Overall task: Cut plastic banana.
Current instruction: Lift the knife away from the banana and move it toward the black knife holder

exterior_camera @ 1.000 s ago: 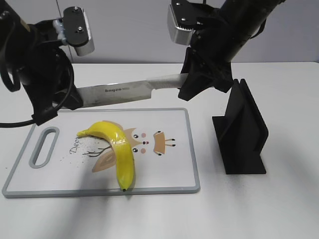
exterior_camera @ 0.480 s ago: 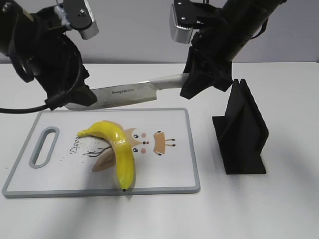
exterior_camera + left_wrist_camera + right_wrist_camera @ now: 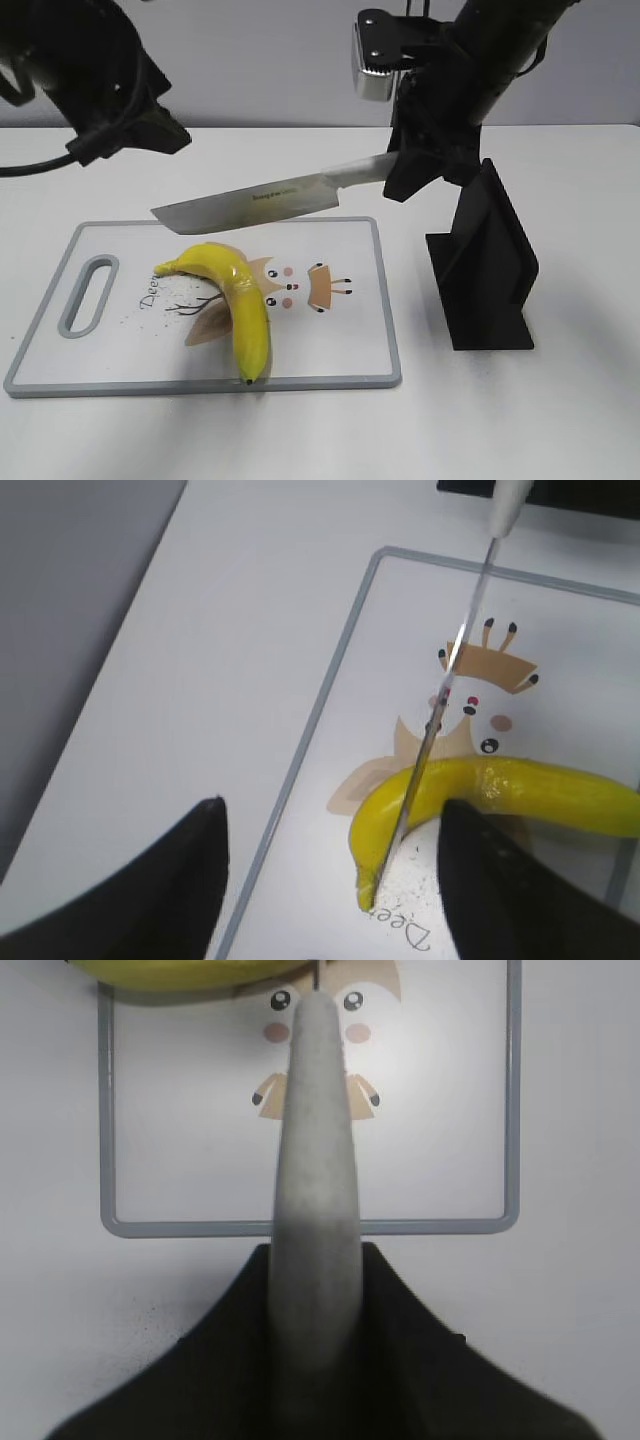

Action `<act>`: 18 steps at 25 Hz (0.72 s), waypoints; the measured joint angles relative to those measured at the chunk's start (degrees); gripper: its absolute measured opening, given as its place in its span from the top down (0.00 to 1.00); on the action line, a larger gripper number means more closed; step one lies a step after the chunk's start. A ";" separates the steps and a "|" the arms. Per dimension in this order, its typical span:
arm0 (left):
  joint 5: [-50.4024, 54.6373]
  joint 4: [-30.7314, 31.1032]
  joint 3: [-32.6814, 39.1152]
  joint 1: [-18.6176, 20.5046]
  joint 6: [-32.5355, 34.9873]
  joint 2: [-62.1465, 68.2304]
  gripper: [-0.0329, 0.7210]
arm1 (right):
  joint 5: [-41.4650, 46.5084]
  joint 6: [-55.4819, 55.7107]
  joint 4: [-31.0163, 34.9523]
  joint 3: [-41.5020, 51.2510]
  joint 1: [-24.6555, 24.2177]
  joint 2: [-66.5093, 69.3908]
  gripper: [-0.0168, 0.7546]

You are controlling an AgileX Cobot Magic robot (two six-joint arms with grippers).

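Observation:
The plastic banana (image 3: 240,295) lies curved on the white cutting board (image 3: 330,340), its dark tip at the near edge and a shiny band at mid-length. It also shows in the left wrist view (image 3: 520,795) and at the top of the right wrist view (image 3: 190,972). My right gripper (image 3: 405,170) is shut on the grey handle of a knife (image 3: 255,205), whose blade hangs tilted above the banana. The handle runs up the middle of the right wrist view (image 3: 315,1190). My left gripper (image 3: 330,880) is open and empty, raised at the far left, above the board's corner.
A black knife stand (image 3: 485,265) stands on the table right of the board. The board has a grey rim and a handle slot (image 3: 88,293) at its left end. White table lies all round.
My left gripper has let go of the blade tip and risen up. The knife, held by my right gripper alone, has shifted slightly right.

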 joint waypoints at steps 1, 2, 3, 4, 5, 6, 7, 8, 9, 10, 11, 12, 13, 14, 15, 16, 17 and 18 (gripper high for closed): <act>0.11 0.00 0.00 0.00 0.00 -0.98 0.11 | 0.00 0.53 -0.42 0.00 0.00 0.00 0.73; 0.18 0.11 0.00 0.00 0.00 -1.86 0.12 | 0.00 0.76 -0.48 0.00 0.00 0.00 0.73; 0.23 0.45 0.00 0.00 0.00 -2.95 0.12 | 0.05 0.97 -0.48 0.00 0.00 0.00 0.73; 0.22 1.18 0.00 0.00 -0.09 -4.10 0.12 | 0.13 1.16 -0.48 0.00 0.00 0.00 0.73; 0.22 2.37 0.00 0.05 -0.69 -5.10 0.13 | 0.32 1.28 -0.52 0.00 0.00 0.00 0.73; 0.16 3.53 0.00 0.22 -1.95 -6.26 0.14 | 0.60 1.37 -0.52 0.00 0.00 0.00 0.73; -0.28 5.07 0.00 0.59 -4.20 -7.38 0.14 | 1.05 1.70 -0.54 0.00 0.00 0.00 0.73; -0.62 6.56 0.00 1.19 -7.04 -8.47 0.15 | 1.59 2.57 -0.54 0.00 0.00 0.00 0.73; -0.89 7.84 0.00 2.22 -10.23 -9.32 0.15 | 1.98 3.94 -0.61 0.00 0.00 0.00 0.73; -0.90 8.61 0.00 3.57 -13.18 -10.28 0.16 | 2.34 6.54 -0.67 -0.06 0.00 0.00 0.73; -0.71 9.18 0.00 4.91 -17.06 -11.10 0.16 | 2.66 10.15 -0.67 -0.28 0.00 0.00 0.73; -0.30 9.48 -0.06 6.71 -21.09 -11.78 0.16 | 2.80 14.55 -0.67 -0.60 0.00 0.00 0.73; 0.80 9.75 -0.12 8.63 -25.07 -12.15 0.17 | 2.87 18.63 -0.77 -0.99 0.00 0.00 0.73; 2.27 9.94 -0.12 10.63 -28.05 -12.50 0.17 | 2.98 23.75 -1.11 -1.69 0.00 0.00 0.73; 3.67 10.10 -0.12 12.34 -31.20 -12.58 0.18 | 3.39 28.57 -1.55 -2.55 0.00 0.00 0.73; 5.16 10.46 -0.12 14.37 -34.54 -12.58 0.18 | 4.09 31.97 -2.10 -3.52 0.00 0.00 0.73; 6.53 10.95 -0.12 16.40 -37.68 -12.58 0.18 | 5.13 34.93 -2.66 -4.35 0.00 0.00 0.73; 7.88 11.82 -0.12 18.13 -41.40 -12.58 0.18 | 6.01 37.15 -3.07 -5.29 0.00 0.00 0.73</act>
